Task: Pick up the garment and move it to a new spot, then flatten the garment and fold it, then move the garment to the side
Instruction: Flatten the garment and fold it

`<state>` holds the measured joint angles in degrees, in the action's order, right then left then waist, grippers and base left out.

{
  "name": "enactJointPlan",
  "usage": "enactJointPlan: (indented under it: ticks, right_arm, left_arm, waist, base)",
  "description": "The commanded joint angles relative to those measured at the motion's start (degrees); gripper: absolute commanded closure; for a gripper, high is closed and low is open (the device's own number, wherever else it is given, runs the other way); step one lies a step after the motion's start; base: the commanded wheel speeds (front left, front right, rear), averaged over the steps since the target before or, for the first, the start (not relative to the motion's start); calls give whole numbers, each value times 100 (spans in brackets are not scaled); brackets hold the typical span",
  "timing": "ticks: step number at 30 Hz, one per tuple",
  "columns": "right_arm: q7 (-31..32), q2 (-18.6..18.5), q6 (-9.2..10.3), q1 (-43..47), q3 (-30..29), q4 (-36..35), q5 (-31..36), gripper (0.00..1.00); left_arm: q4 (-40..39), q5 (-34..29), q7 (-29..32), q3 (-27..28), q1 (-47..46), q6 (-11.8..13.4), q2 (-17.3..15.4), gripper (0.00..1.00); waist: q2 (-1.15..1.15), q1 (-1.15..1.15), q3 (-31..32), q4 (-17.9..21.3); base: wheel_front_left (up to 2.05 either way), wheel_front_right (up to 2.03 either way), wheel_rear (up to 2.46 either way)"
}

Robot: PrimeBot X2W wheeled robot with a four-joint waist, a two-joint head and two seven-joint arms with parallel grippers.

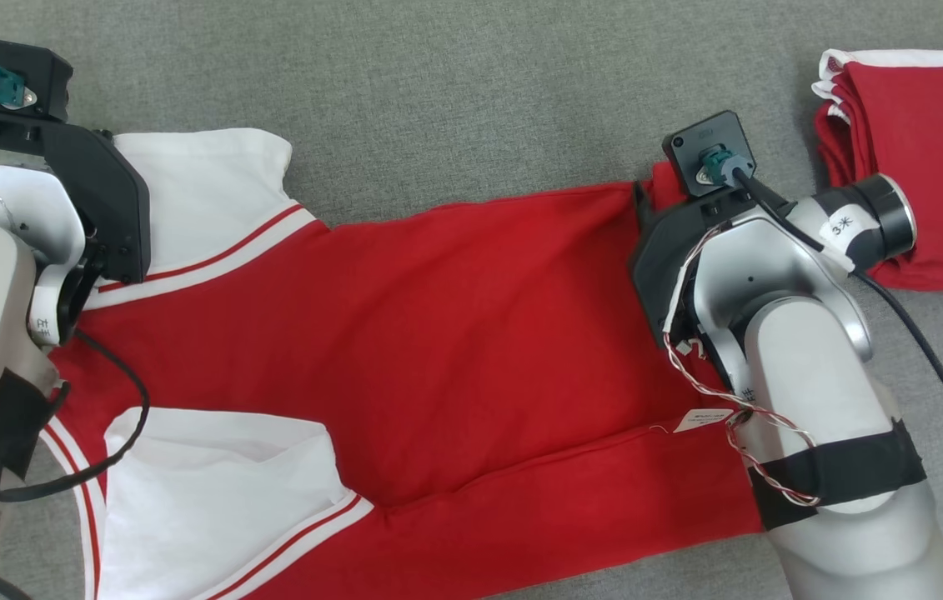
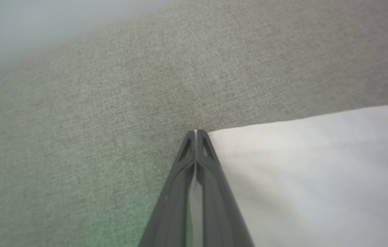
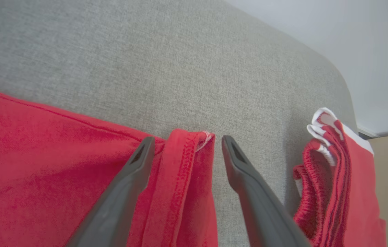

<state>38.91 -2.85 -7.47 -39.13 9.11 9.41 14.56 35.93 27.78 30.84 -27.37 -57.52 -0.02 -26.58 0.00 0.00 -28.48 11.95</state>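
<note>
A red-and-white knit garment [image 1: 454, 333] lay spread across the grey woven fabric surface [image 1: 479, 100], its red body running left to right. Its two white sleeves with red stripes lay at the left end, the far sleeve [image 1: 204, 192] flat and the near sleeve [image 1: 213, 492] partly folded over itself. A crease ran along the near part of the red body, and a small white paper tag [image 1: 704, 419] rested on the cloth near the right arm.

The left gripper [image 2: 196, 132] sat at the far-left corner of the garment. Its two dark fingers were pressed together at the corner of the far sleeve's hem, with a pale sliver of white cloth pinched between them.

The right gripper [image 3: 187, 139] was at the far-right corner of the garment. Its jaws stood wide apart, with the turned-over red hem corner [image 3: 188, 161] lying between the fingers. The left finger [image 3: 135, 171] lay over the red cloth and the right finger [image 3: 245, 175] over bare grey surface. It gripped nothing.

To the right of that gripper, apart from the spread garment, a folded stack of red clothes with white trim [image 1: 921, 125] sat at the far-right edge of the surface.
</note>
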Motion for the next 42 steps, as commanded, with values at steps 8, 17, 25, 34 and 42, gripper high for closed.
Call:
enactJointPlan:
  ticks: [8,17,25,34,42]
  right_arm:
    - [-56,-3,-5,-170,-111,447,422,0]
    - [-121,-1,-5,173,-842,502,596,0]
    - [-343,2,-5,198,-1258,474,380,5]
    - [-541,3,-5,-5,-1135,319,-174,0]
    - [6,-2,-5,-341,-257,302,-681,0]
  left_arm:
    - [82,96,101,-78,399,38,-57,100]
    - [19,122,78,-130,441,23,-92,100]
    - [-35,144,115,-149,429,40,-180,100]
    - [-111,196,122,-178,446,69,-208,100]
    - [-125,242,102,-225,466,80,-120,100]
  waist:
    - [0,0,8,-11]
    - [0,0,62,18]
    - [0,0,87,66]
    - [0,0,157,49]
    - [0,0,147,1]
  base:
    - [0,0,0]
    - [0,0,0]
    - [0,0,0]
    - [0,0,0]
    - [0,0,0]
